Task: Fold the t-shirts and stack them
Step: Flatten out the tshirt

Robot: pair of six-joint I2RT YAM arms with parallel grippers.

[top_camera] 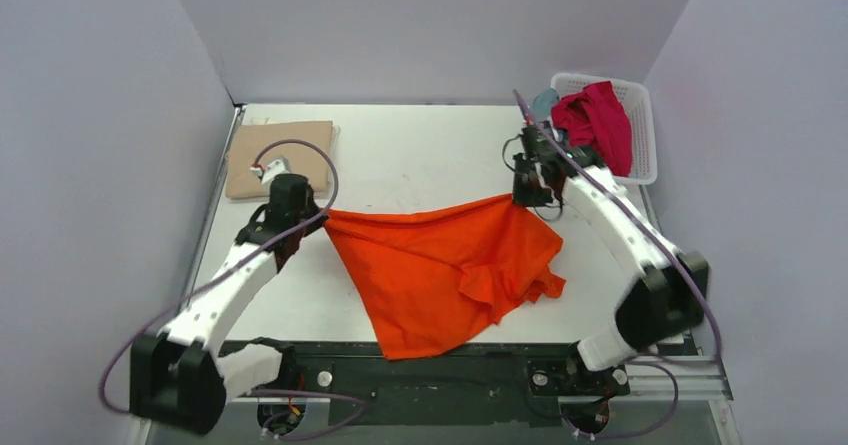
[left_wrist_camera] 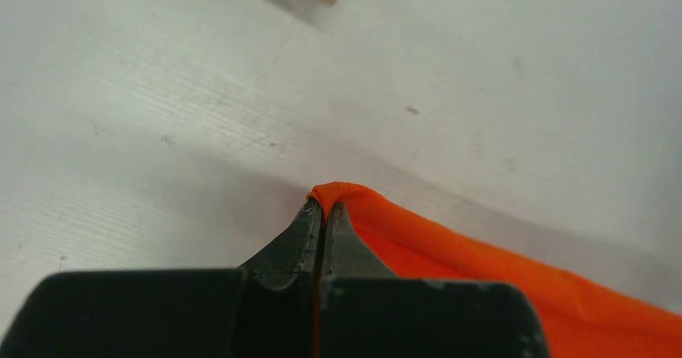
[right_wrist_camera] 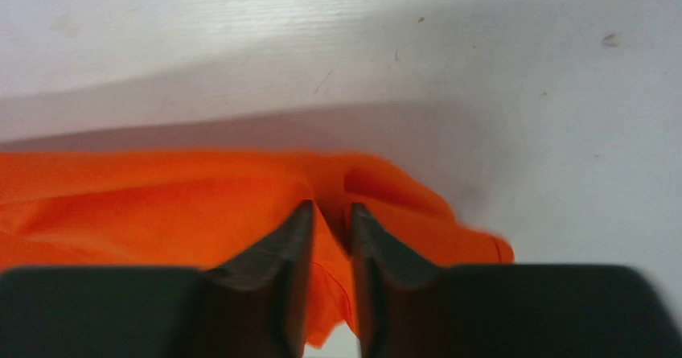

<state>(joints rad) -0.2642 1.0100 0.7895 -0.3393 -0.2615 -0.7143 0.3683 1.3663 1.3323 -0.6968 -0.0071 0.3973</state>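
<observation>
Orange cloth is the item in hand. The orange t-shirt (top_camera: 440,265) lies spread across the middle of the table (top_camera: 420,150). Its far edge is strung between the two arms and its body trails back to the near edge, where a point of fabric reaches the black base rail (top_camera: 450,370). The right side is rumpled, with a fold bunched up there.

The left gripper (top_camera: 318,221) is clenched on the shirt's left corner. Its wrist view shows a small lip of cloth nipped between the closed fingers (left_wrist_camera: 301,237). The right gripper (top_camera: 527,197) is at the opposite corner, where its fingers (right_wrist_camera: 281,245) are starting to open and are slightly apart. Shadow under both corners suggests they are held a little off the surface.

Assessment: the two-corner hold serves to stretch the far edge so the body can be drawn flat before any fold is made. The edge sags between the grips, so tension is not full. Folding proper has not begun on this garment.

Surroundings: a tan t-shirt (top_camera: 280,155) lies folded at the far left corner, apart from the work, presumably as the start of the stack. A white basket (top_camera: 645,130) at the far right holds a crimson t-shirt (top_camera: 598,125) and a grey-blue one (top_camera: 545,102), not yet folded.
</observation>
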